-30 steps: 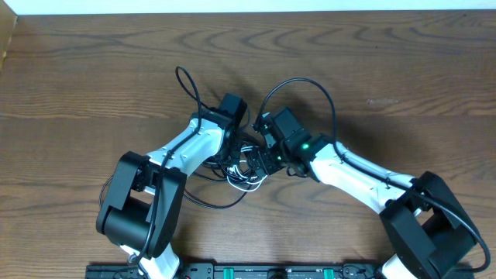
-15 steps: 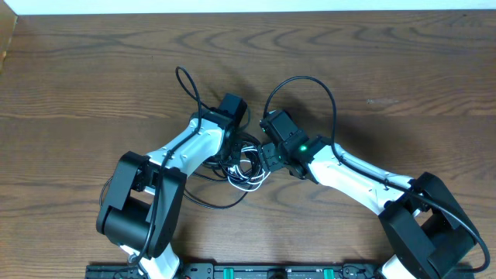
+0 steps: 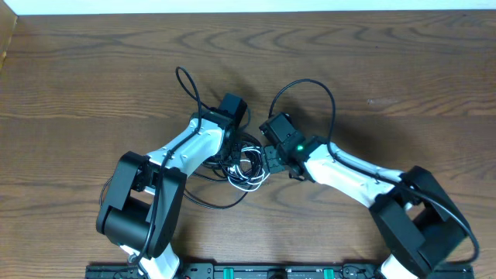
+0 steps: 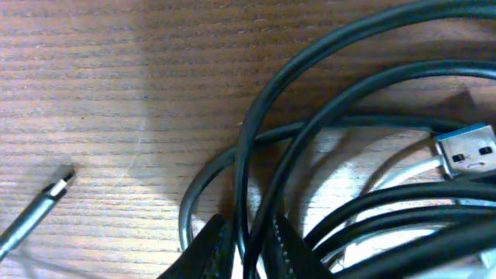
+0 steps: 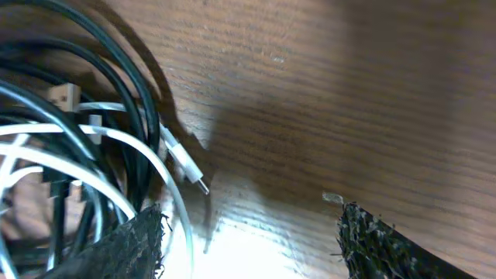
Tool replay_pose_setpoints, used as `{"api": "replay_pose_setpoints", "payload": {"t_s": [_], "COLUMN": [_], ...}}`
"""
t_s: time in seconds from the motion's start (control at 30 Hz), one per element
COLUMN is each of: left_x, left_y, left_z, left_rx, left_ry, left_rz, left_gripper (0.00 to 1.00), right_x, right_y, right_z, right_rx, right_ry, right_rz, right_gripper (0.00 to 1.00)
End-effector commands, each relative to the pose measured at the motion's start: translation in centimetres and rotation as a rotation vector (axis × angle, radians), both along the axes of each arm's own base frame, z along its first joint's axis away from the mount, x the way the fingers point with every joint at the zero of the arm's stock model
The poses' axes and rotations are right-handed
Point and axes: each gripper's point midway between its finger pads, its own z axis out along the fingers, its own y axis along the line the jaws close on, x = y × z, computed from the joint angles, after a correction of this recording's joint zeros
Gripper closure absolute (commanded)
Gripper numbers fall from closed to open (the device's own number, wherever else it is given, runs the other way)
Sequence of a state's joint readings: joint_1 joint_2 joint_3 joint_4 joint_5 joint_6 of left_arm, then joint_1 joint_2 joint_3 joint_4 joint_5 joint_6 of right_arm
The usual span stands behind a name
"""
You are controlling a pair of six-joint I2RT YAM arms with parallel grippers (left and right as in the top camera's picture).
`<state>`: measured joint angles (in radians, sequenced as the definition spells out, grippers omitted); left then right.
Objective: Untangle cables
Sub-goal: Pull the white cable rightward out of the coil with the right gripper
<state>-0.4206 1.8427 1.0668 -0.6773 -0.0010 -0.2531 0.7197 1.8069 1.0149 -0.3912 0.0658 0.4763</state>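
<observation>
A tangle of thin black cables and one white cable (image 3: 246, 167) lies on the wooden table between my two arms. My left gripper (image 4: 249, 246) is shut on black cables (image 4: 310, 116) that run up between its fingertips. A silver-white USB plug (image 4: 469, 153) lies at the right of that view. My right gripper (image 5: 252, 236) is open just right of the tangle, with bare wood between its fingers. Its left finger touches the black and white loops (image 5: 70, 147), and a white plug end (image 5: 186, 167) points toward the gap.
A small grey plug tip (image 4: 46, 194) lies alone on the wood left of my left gripper. Thicker black arm cords arch above each wrist (image 3: 186, 85) (image 3: 310, 85). The table's far edge (image 3: 248, 9) runs along the top.
My right gripper has shifted slightly right, away from the tangle. The left arm and the cables have hardly moved.
</observation>
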Motion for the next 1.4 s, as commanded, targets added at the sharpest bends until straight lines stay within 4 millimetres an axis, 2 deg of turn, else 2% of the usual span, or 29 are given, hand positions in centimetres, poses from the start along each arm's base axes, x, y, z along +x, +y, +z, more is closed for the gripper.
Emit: {"api": "replay_pose_setpoints", "payload": {"t_s": [0.0,0.13,0.27,0.43,0.67,0.77,0.9,1.0,1.03,1.13,1.23,1.37], "left_x": [-3.2,-3.2,-3.2,-3.2,-3.2,-3.2,-3.2,-3.2,-3.2,-3.2,-3.0,-2.2], "left_y": [-0.5,-0.4,-0.4,-0.4,-0.4,-0.4,-0.4,-0.4,-0.4,-0.3,0.6,3.2], "left_z": [-3.0,-3.0,-3.0,-3.0,-3.0,-3.0,-3.0,-3.0,-3.0,-3.0,-3.0,-2.7], "left_rx": [-0.029,-0.029,-0.029,-0.029,-0.029,-0.029,-0.025,-0.025,-0.025,-0.021,0.028,0.177], "left_ry": [0.139,0.139,0.139,0.139,0.138,0.139,0.138,0.138,0.138,0.137,0.123,0.063], "left_rz": [-0.025,-0.024,-0.024,-0.024,-0.024,-0.024,-0.024,-0.024,-0.024,-0.024,-0.023,0.069], "left_gripper": [0.8,0.8,0.8,0.8,0.8,0.8,0.8,0.8,0.8,0.8,0.8,0.8], "right_x": [-0.9,-1.2,-0.9,-0.6,-0.1,0.3,1.7,3.0,3.5,3.9,3.4,2.5], "right_y": [0.5,0.1,-0.4,-3.7,-10.1,-12.7,-18.2,-23.6,-26.3,-29.1,-32.2,-35.2], "right_z": [-1.9,-3.3,-3.1,-2.5,-2.6,-2.7,-2.5,-1.8,-1.4,-1.5,-1.5,-1.6], "right_rx": [0.007,-0.018,-0.03,-0.103,-0.201,-0.24,-0.333,-0.455,-0.484,-0.439,-0.411,-0.404], "right_ry": [0.065,0.092,0.085,0.1,0.178,0.204,0.197,0.149,0.131,0.126,0.135,0.157], "right_rz": [-0.008,-0.027,-0.041,-0.108,-0.23,-0.195,-0.221,-0.344,-0.422,-0.558,-0.72,-0.823], "right_gripper": [0.31,0.35,0.45,0.49,0.5,0.47,0.44,0.47,0.49,0.47,0.46,0.44]}}
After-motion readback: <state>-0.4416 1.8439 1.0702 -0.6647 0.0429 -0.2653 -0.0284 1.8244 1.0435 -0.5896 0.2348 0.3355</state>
